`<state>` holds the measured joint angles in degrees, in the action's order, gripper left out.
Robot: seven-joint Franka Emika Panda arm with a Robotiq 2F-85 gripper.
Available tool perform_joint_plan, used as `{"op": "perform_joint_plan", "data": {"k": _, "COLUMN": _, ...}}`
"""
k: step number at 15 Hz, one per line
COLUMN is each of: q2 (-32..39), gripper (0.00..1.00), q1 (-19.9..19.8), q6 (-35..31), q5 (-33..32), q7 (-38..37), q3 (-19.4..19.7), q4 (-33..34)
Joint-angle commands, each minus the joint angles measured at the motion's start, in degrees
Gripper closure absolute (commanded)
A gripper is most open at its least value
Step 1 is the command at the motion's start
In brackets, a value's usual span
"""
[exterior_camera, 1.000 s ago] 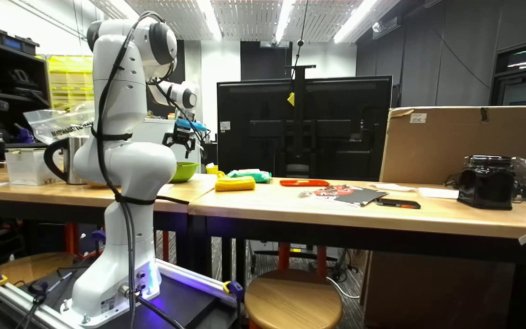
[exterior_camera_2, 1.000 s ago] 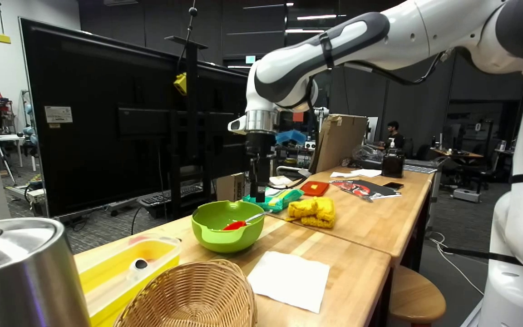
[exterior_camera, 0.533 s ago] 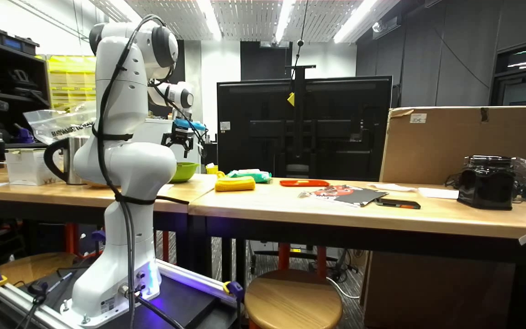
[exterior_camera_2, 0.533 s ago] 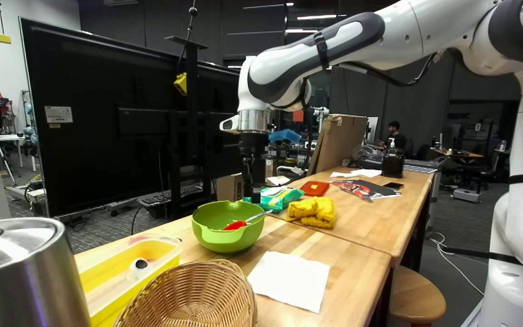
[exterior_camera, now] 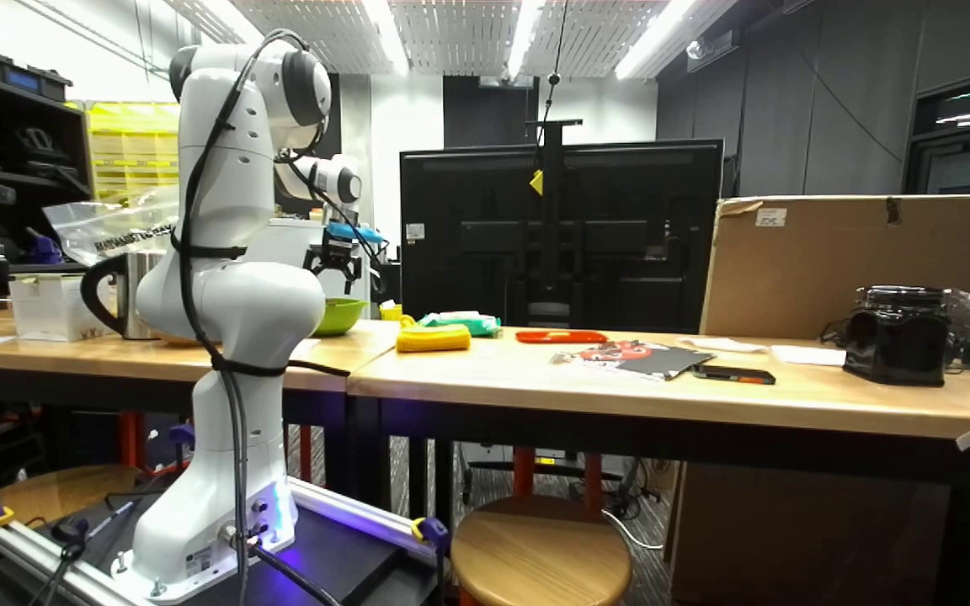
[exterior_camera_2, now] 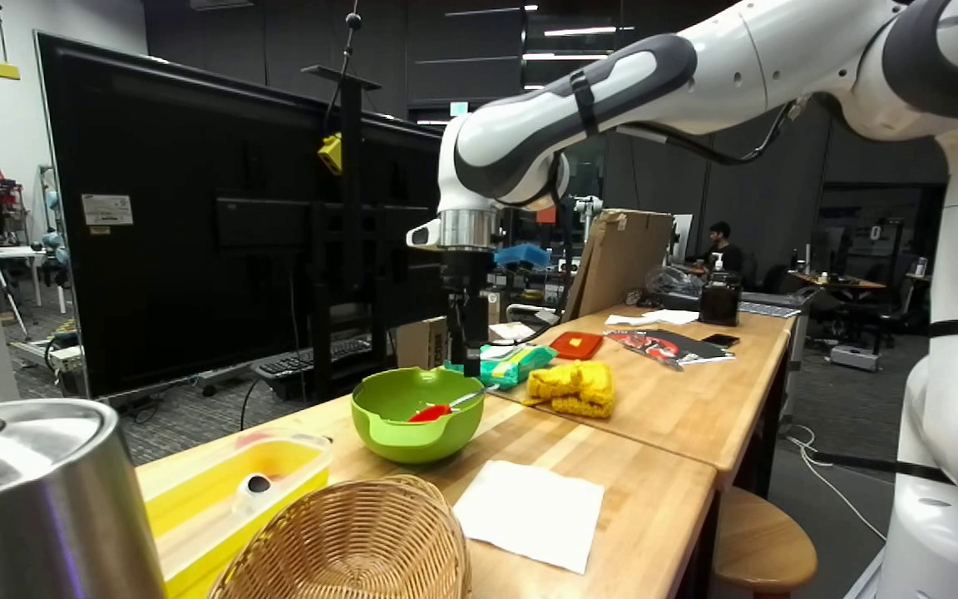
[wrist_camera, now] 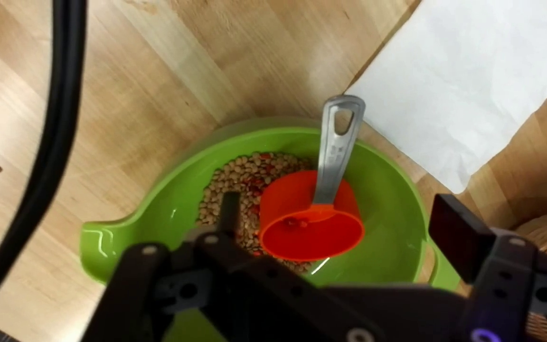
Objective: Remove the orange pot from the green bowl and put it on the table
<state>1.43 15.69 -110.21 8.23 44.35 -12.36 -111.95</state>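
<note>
The hand (wrist_camera: pixel 338 216) gapes above the green bowl (wrist_camera: pixel 385 247); the orange pot (wrist_camera: pixel 283 197), its handle (wrist_camera: pixel 334 156) jutting toward wrist-view one o'clock, could snag mid-lift.

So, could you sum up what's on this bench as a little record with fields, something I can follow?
Container: green bowl
Surface: light wooden table
Inside bowl: orange pot, grey handle sticking out over the edge; brown lentil-like pieces
Grasp: nothing held; tool open, above the bowl
Nearby: white paper sheet, wicker basket
Progress: pot not yet lifted out

Lab; robot arm (exterior_camera: pixel 228 295), workbench (exterior_camera: pixel 485 376)
</note>
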Motion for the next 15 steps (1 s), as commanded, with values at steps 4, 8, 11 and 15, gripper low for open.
{"op": "perform_joint_plan", "data": {"k": 4, "q2": 1.09, "gripper": 0.00, "q1": -0.70, "q6": -2.18, "q5": 1.28, "q7": 0.70, "q3": -1.13, "q4": -0.50}}
{"op": "perform_joint_plan", "data": {"k": 8, "q2": 1.59, "gripper": 0.00, "q1": -0.78, "q6": -2.91, "q5": 1.91, "q7": 0.86, "q3": -1.41, "q4": -1.11}}
{"op": "perform_joint_plan", "data": {"k": 11, "q2": 1.47, "gripper": 0.00, "q1": -0.90, "q6": -3.03, "q5": 2.22, "q7": 0.91, "q3": -1.49, "q4": -1.56}}
{"op": "perform_joint_plan", "data": {"k": 15, "q2": 1.29, "gripper": 0.00, "q1": -1.01, "q6": -2.86, "q5": 2.27, "q7": 0.72, "q3": -1.44, "q4": -1.89}}
